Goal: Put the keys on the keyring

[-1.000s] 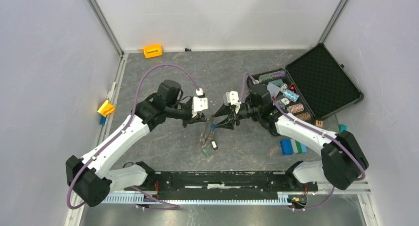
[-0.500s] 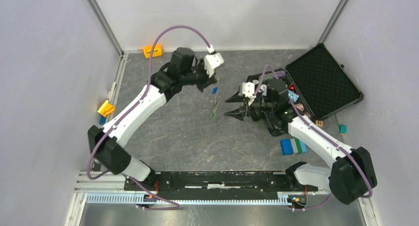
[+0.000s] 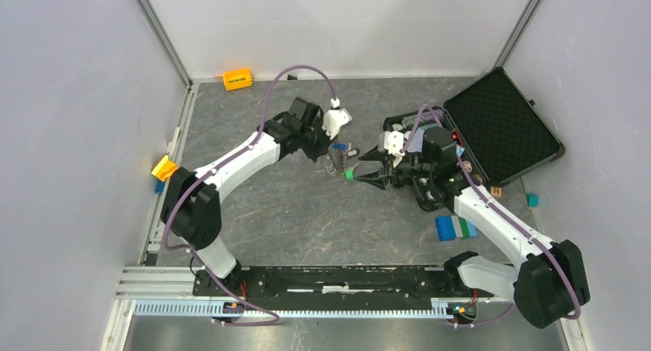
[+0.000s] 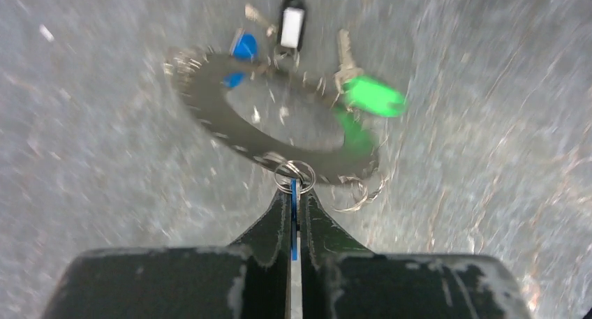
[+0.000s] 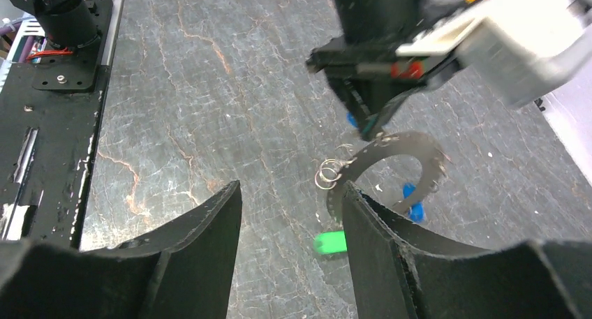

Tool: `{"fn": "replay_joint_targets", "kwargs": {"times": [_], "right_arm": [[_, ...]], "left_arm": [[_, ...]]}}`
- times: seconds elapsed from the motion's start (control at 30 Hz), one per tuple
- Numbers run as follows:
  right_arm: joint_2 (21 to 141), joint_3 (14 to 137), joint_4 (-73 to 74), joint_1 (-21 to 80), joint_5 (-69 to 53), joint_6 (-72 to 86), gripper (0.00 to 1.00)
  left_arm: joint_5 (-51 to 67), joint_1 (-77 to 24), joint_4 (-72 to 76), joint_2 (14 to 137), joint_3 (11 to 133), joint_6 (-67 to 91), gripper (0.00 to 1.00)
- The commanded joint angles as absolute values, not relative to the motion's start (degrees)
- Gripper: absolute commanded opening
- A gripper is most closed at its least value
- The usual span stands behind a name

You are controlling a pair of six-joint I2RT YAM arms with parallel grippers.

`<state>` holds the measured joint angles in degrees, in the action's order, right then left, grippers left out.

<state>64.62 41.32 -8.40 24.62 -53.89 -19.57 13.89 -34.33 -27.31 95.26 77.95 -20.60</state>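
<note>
left gripper is clamped on a blue key, with the keyring hanging below. right gripper, fingers apart and empty, should stay clear while the left one lays the keyring down.

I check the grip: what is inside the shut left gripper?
A thin blue strip, perhaps a key tag, shows inside the left gripper, a small wire ring at its tips. The fingers cover the rest.

We can read only one letter, what looks like an H, on a small brown block beside the black case.
</note>
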Motion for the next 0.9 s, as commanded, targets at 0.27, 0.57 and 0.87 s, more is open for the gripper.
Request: {"fn": "replay_joint_targets", "kwargs": {"times": [0.27,0.57,0.87], "right_arm": [[65.1,39.6,-8.7,24.3,-55.5,-20.6,0.60],[66.9,39.4,-8.5,24.3,-56.4,-21.1,0.60],[67.0,39.1,-7.7,24.3,-56.8,-22.2,0.60]], "left_arm": [[1.2,-34.0,-35.4,94.8,66.6,-21.2,0.03],[0.2,-34.4,-41.5,100.0,64.3,-20.3,0.07],[-0.9,-34.7,-44.6,103.7,63.2,-20.1,0.18]]}}
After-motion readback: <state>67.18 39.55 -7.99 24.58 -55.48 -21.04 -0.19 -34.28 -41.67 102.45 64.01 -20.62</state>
